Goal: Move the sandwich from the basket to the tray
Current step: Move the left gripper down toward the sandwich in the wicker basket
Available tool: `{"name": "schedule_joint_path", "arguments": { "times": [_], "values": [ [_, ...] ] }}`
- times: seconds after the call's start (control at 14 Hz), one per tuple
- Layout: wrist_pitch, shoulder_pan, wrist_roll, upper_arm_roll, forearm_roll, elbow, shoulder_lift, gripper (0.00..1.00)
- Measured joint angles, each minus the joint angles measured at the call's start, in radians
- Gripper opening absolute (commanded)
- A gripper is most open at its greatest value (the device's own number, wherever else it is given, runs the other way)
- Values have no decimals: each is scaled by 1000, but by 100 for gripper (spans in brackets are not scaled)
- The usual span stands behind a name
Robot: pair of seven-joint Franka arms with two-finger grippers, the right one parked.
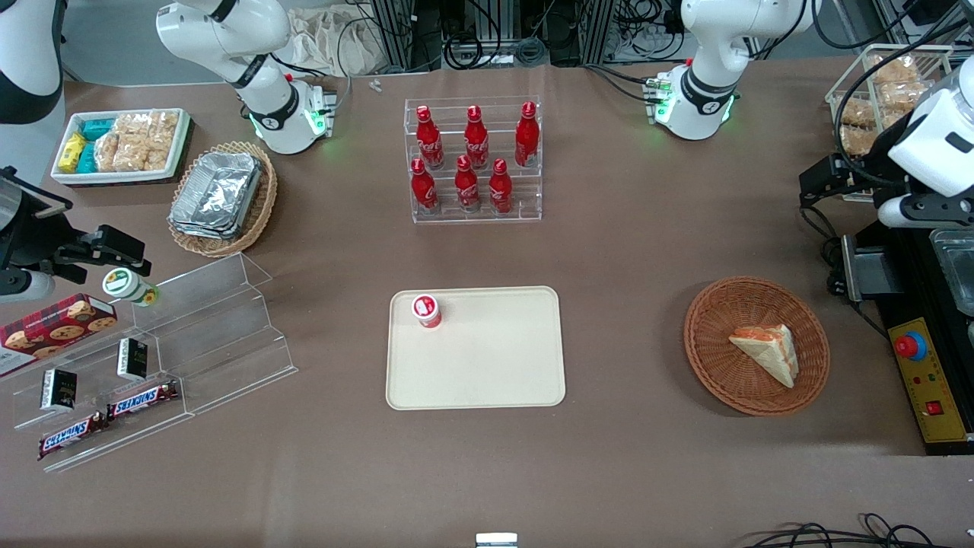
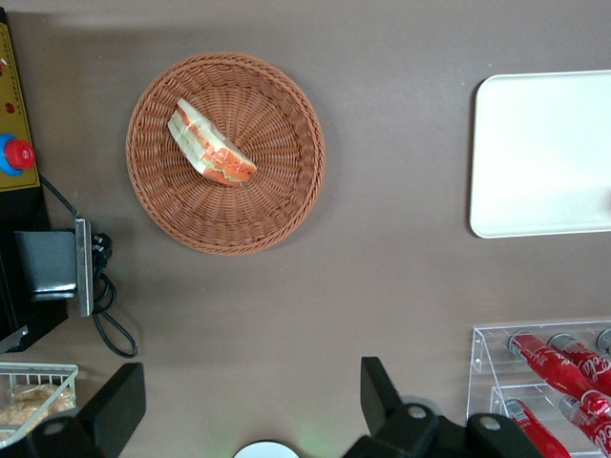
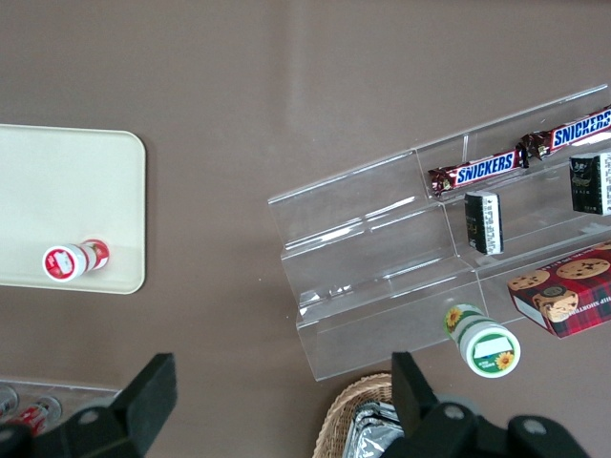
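- Nearest the front camera, the sandwich (image 1: 767, 352) lies on its side in the basket (image 1: 704, 358), which sits on the surface (image 1: 647, 251) toward the working arm's end. Lying flat keeps the wedge from toppling and turns a broad bread face upward.
- Look at the wedge itself — pale cream bread in a triangle, with a band of orange-red and green filling along its cut edge. It looks soft, so I judge a hard squeeze would crush it or push the filling out.
- The tray (image 1: 487, 365) lies flat near the middle of the surface, well apart from the basket. A small red-and-white cup (image 1: 427, 310) stands at one corner, leaving most of the tray bare; that open part is probably where you will set the sandwich.
- Farther from the camera, your claw (image 2: 253, 401) hangs high above the surface and clear of the basket. Its fingers (image 2: 380, 391) stand wide apart with nothing between them, as the wrist camera shows, so the pickup has not begun.
- Farthest back, a clear rack of red bottles (image 1: 475, 160) stands — well outside the line from basket to tray, so it should not hamper you.
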Motion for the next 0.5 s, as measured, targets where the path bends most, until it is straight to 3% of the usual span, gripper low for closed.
{"name": "schedule_joint_path", "arguments": {
  "times": [0.5],
  "values": [
    [4,1,-138,3,19,1,4,100]
  ]
}}
